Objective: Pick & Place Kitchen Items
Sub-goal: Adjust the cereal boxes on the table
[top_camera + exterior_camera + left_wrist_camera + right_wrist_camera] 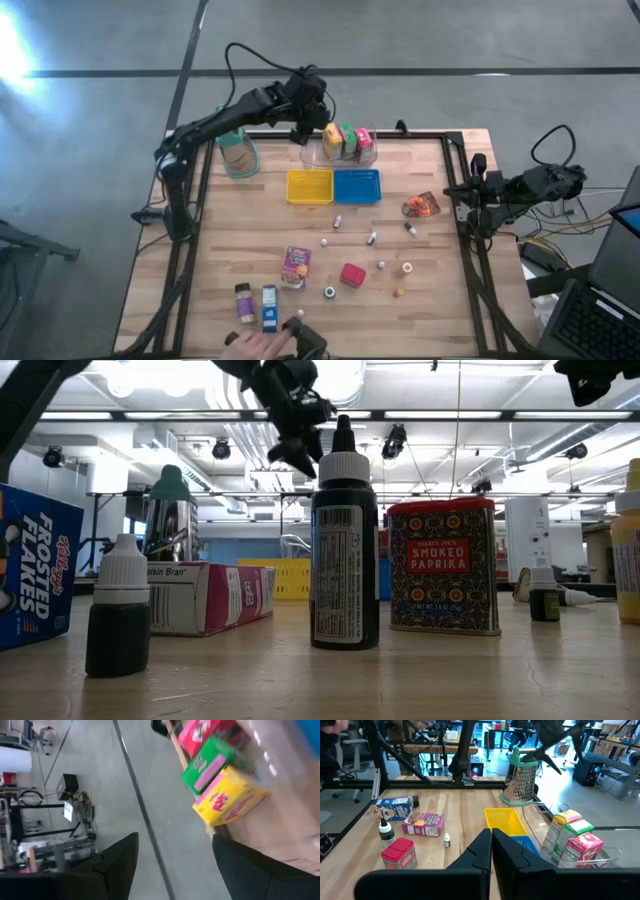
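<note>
Three small cartons – yellow carton [333, 141], green carton [349, 143], pink-red carton [364, 142] – stand side by side in the clear shallow bin [312, 157] at the far edge of the wooden tabletop [240, 235]. I read these as already placed

Just in front of the bin: yellow square tray [309, 186] and blue square tray [357, 186], touching each other, both look bare

Still loose on the near half: pink raisin-bran box [296, 266] lying flat, red paprika tin [352, 275], blue frosted-flakes box [268, 306], a brown-capped spice jar [243, 301], orange pouch [421, 206] toward the right edge, several tiny dropper bottles and white bits scattered between. A person's hand [262, 345] is in at the near edge beside the blue box

Left claw [303, 128] hangs above the far edge just beside the yellow carton; wrist view shows its fingers [120, 865] apart with nothing between them, cartons beyond. Right claw [491, 842] is parked over the right edge of the tabletop, fingers pressed together, nothing held

Judgement: left arm is between picks, a drop at the bin apparently done. Next move calls for swinging back over the near half, choosing one loose item (the pink box or red tin look easiest), coming down with fingers wide enough to straddle it. I would wait until the hand is clear first
</note>
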